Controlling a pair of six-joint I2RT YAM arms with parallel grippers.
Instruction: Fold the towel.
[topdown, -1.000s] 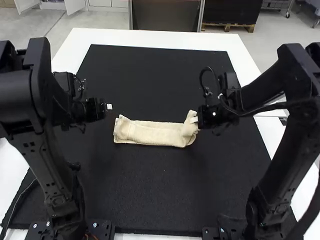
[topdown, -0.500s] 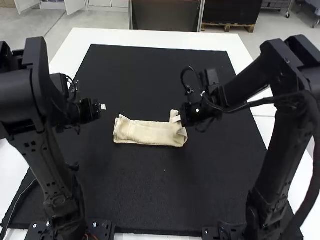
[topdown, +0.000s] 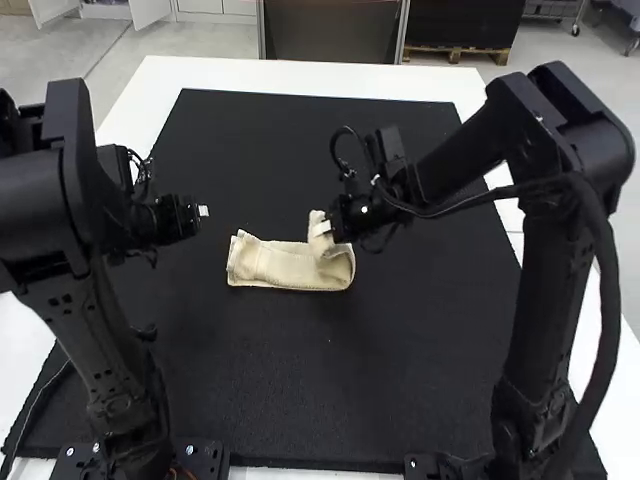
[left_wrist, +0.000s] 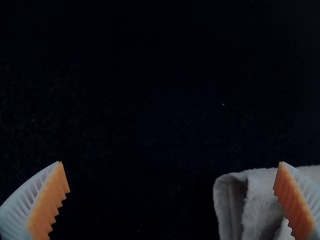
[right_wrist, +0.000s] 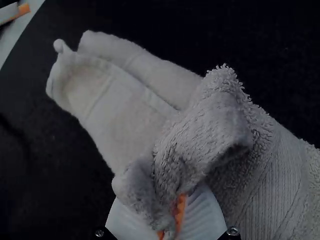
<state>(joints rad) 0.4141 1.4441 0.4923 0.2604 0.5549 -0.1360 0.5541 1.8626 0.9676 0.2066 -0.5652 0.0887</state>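
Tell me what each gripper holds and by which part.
The right gripper holds the towel by its end, lifted and folded back. The left gripper holds nothing.

The high view looks forward, down; wrist views, much nearer, share the towel (topdown: 285, 265)

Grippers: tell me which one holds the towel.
The right gripper, its fingers shut on a raised part of the towel; the left gripper stands open, apart from it.
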